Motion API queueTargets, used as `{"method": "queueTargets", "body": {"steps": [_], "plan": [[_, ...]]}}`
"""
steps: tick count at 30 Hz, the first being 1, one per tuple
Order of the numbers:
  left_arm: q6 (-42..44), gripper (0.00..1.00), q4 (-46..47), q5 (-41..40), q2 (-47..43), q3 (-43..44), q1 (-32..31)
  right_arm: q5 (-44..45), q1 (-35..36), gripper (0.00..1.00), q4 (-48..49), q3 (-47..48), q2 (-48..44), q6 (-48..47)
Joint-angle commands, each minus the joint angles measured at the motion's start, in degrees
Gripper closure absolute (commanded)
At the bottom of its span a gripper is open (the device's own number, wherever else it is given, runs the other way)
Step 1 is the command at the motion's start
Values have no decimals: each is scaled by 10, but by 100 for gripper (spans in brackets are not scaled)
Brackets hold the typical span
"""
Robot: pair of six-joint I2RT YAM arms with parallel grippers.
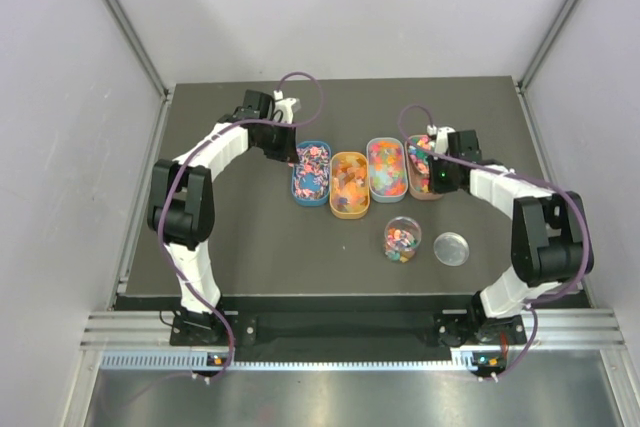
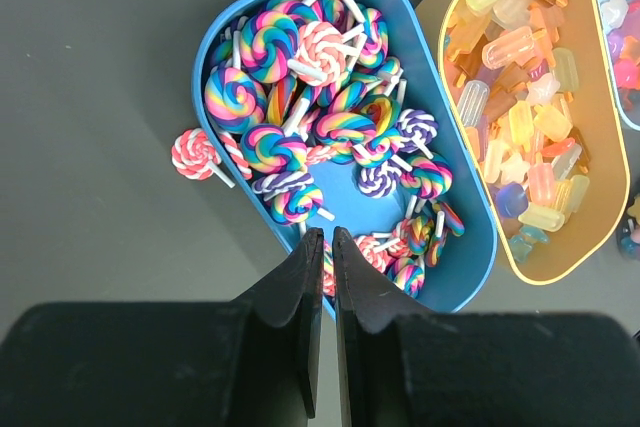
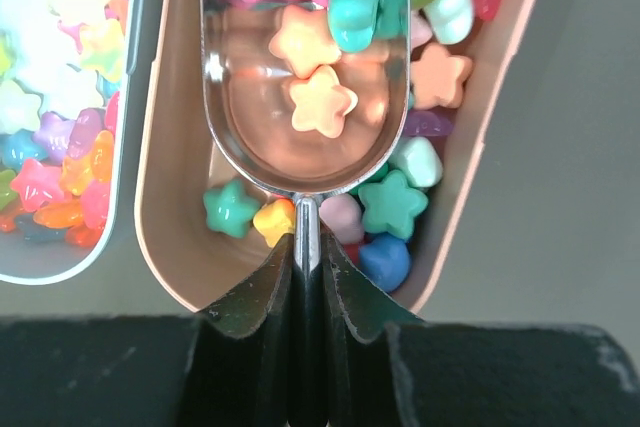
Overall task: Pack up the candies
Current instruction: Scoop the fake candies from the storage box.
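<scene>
If tilted on lifting, could spill star candies (image 3: 320,102) from metal scoop (image 3: 250,137), clamped by its handle in right gripper (image 3: 308,237), low inside beige tray (image 3: 165,227).

Left wrist: left gripper (image 2: 323,237) pinched almost closed, holding nothing, over blue tray (image 2: 352,202) of swirl lollipops (image 2: 268,45); stray lollipop (image 2: 193,153) out on table (image 2: 100,97), easily missed.

Top: dark matte table; clear jar (image 1: 403,238), part-filled, beside lid (image 1: 452,247); grey walls (image 1: 350,7), aluminium rails (image 1: 350,332).
</scene>
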Motion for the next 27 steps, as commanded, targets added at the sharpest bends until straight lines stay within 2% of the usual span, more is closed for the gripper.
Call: {"method": "queueTargets", "body": {"steps": [1, 10, 19, 27], "plan": [[14, 86, 2, -3, 0, 22, -3, 13, -5, 100, 51, 4, -48, -9], [19, 87, 5, -5, 18, 31, -6, 10, 3, 100, 80, -5, -60, -15], [22, 86, 4, -2, 25, 42, -7, 8, 6, 100, 104, -66, -104, -32], [21, 87, 19, -11, 20, 33, -26, 13, 13, 100, 187, -124, -103, -40]]}}
